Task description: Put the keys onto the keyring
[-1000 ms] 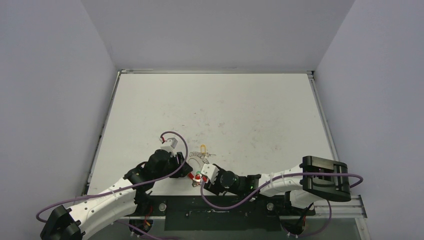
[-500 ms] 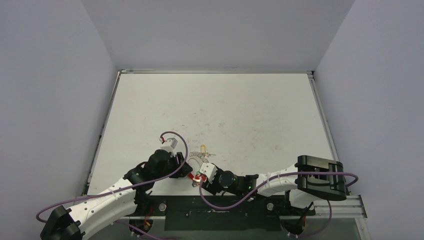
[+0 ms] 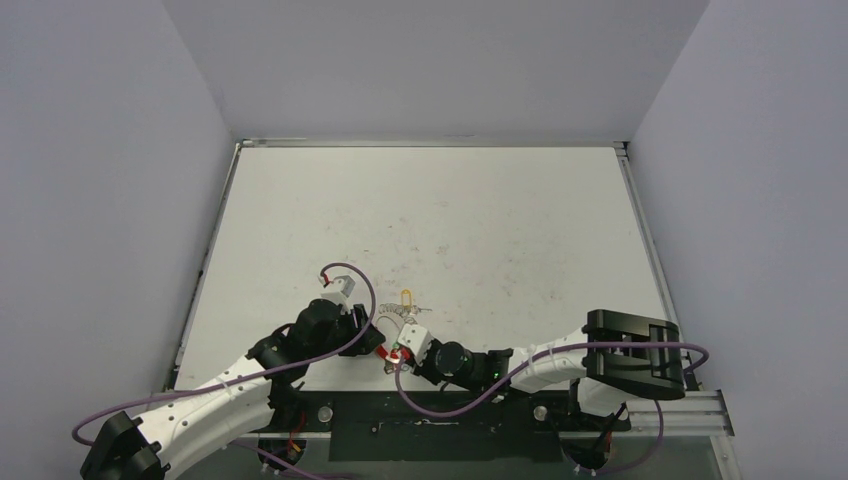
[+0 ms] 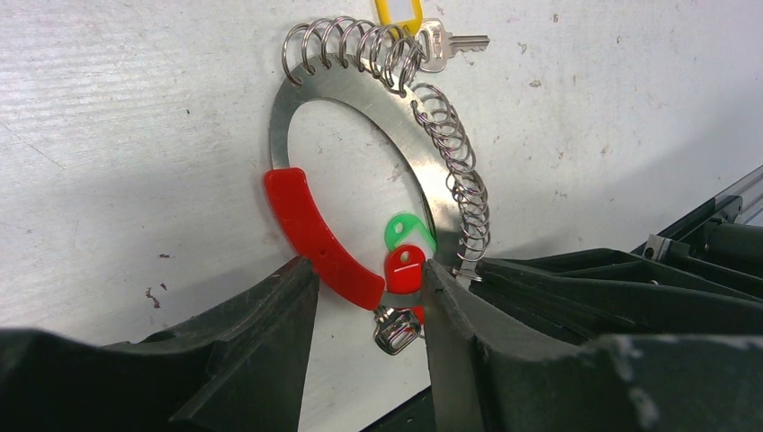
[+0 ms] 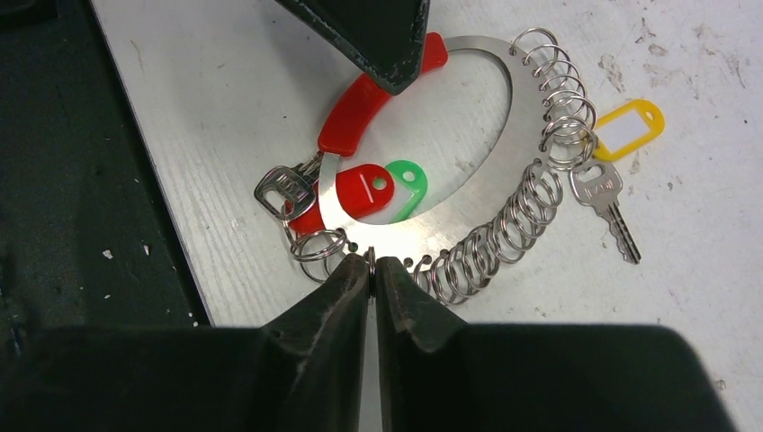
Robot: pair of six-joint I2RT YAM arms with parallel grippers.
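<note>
The keyring (image 4: 360, 94) is a flat silvery ring with a red plastic piece (image 4: 315, 234) and a row of small wire loops (image 5: 504, 234) on its rim. It lies on the table near the front edge (image 3: 393, 322). The red-tagged key (image 5: 360, 189) and the green-tagged key (image 5: 409, 180) hang at its lower rim. The yellow-tagged key (image 5: 603, 193) lies just outside. My left gripper (image 4: 369, 270) is part open over the ring's lower rim, with the red piece near one finger and the metal band near the other. My right gripper (image 5: 372, 263) is shut on one small wire loop at the rim.
The dark base rail (image 3: 440, 425) runs just in front of both grippers at the table's front edge. My left gripper's finger (image 5: 387, 45) reaches over the red piece in the right wrist view. Grey walls enclose the white table (image 3: 450, 220).
My right arm has crept a little to the left, closer to the ring. The left arm and the ring have not visibly moved.
</note>
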